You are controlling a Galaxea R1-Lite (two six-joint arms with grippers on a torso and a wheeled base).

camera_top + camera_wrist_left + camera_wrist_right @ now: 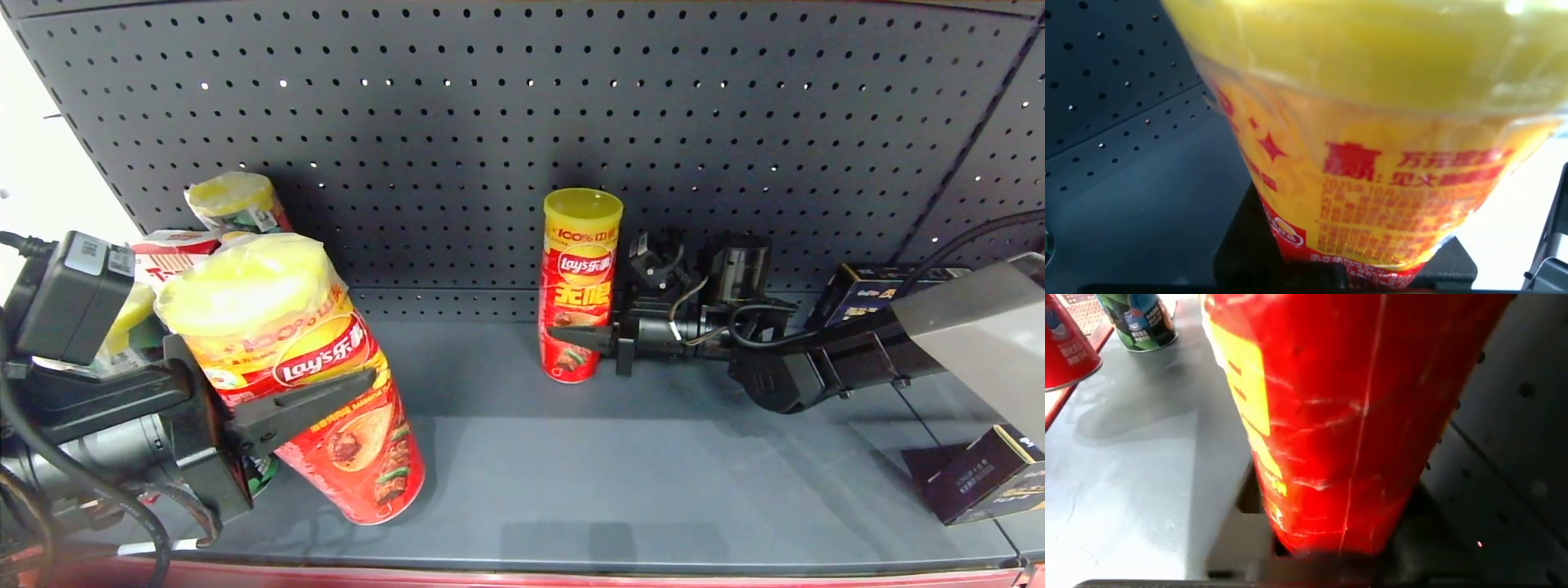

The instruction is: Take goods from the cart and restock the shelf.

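Can (359,457), tilted, clamped between left fingers (310,402) at shelf (653,474) front; upright can (580,261) gripped between right fingers (575,336) near pegboard (490,122).

Three red chip cans (326,384), one green can (1139,322), two dark boxes (980,482).

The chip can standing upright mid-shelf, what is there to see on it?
The chip can is a tall tube with a translucent yellow lid, a yellow upper band and a red lower body picturing food. It stands upright on the grey shelf, near the pegboard. The right gripper clasps its lower half from the side, one finger across its front.
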